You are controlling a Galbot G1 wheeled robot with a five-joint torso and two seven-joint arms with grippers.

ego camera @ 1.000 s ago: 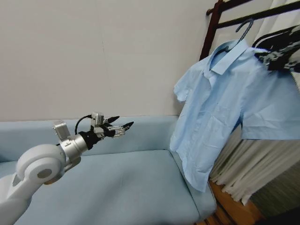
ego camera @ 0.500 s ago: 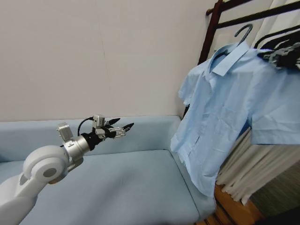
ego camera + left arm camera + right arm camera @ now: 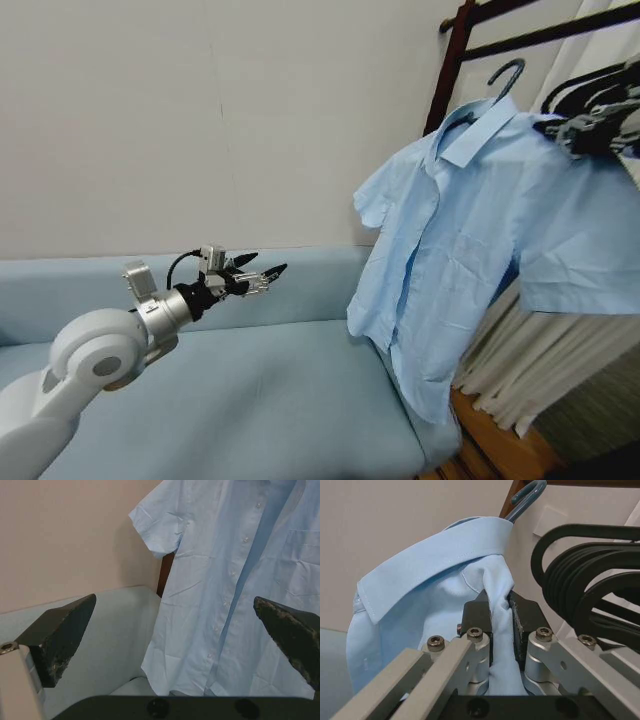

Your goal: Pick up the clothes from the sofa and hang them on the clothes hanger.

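- Between the right gripper's two dark pads, drawn almost together, a fold of the light blue short-sleeved button-up cotton shirt is pinched just under the collar; the hold is on the hanger's shoulder, through the cloth.
- Just beside that grip hangs a bunch of black curved hangers; in the head view gripper and bunch sit at two o'clock.
- From the collar a grey-blue plastic hanger hook pokes up at one o'clock, close under a rail of the dark brown wooden clothes rack; it looks not yet over the rail.
- Below, the shirt drapes free from the centre toward five o'clock, its hem hanging just above the end of the pale blue fabric sofa.
- Judged from its folds, the shirt is light, limp and prone to sway; a shoulder hold on the hanger steers the hook best, though the cloth could slide off.
- Out at eight o'clock the left gripper hovers over the sofa, fingers spread wide, empty.
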